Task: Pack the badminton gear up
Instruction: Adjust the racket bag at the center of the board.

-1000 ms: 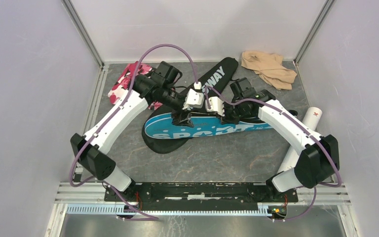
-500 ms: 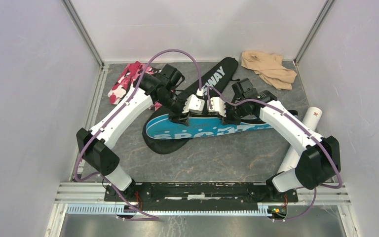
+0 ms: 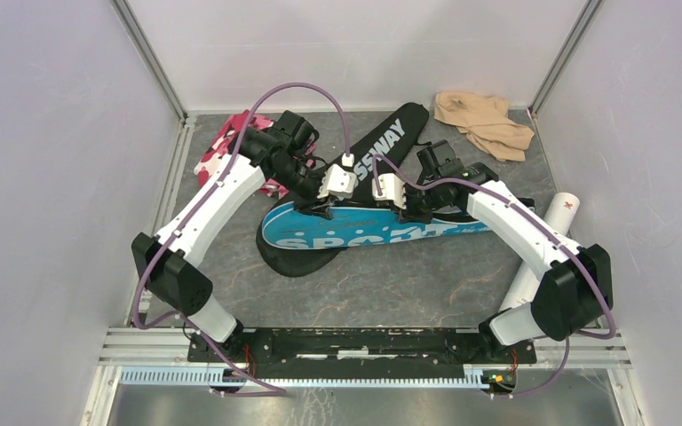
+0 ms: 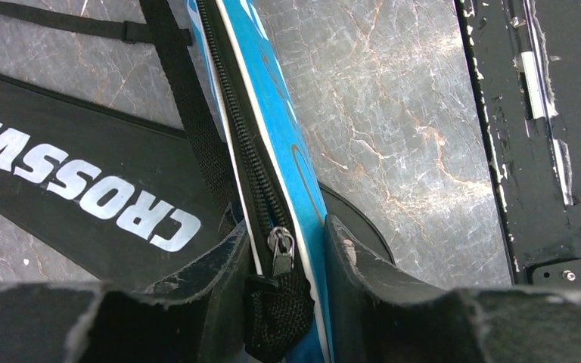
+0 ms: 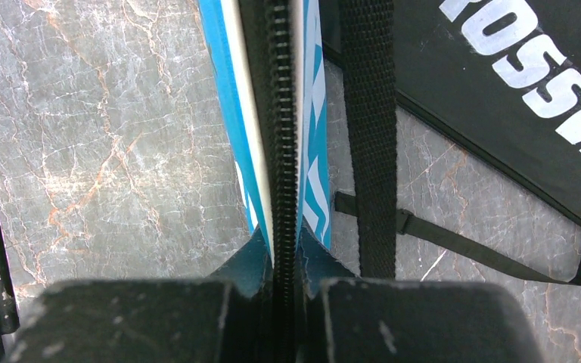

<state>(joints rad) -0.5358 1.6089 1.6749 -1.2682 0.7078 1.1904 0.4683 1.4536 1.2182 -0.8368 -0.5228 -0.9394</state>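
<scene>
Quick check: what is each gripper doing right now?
Left gripper: part open around the blue SPORT cover, at its zipper pull.
Right gripper: closed, pinching the same cover's zipper edge.

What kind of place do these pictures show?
Probably a laboratory robot cell: plain white wall panels on aluminium corner posts enclose a grey marble-patterned tabletop, where the white left arm and right arm are bolted.

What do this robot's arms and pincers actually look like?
The left arm and right arm have long white shells joined by chunky black joints. A thin purple cable loops along each one. Near each tip sits a small white block. The left pincer and right pincer each have two flat black fingers with scuffed edges.
</scene>
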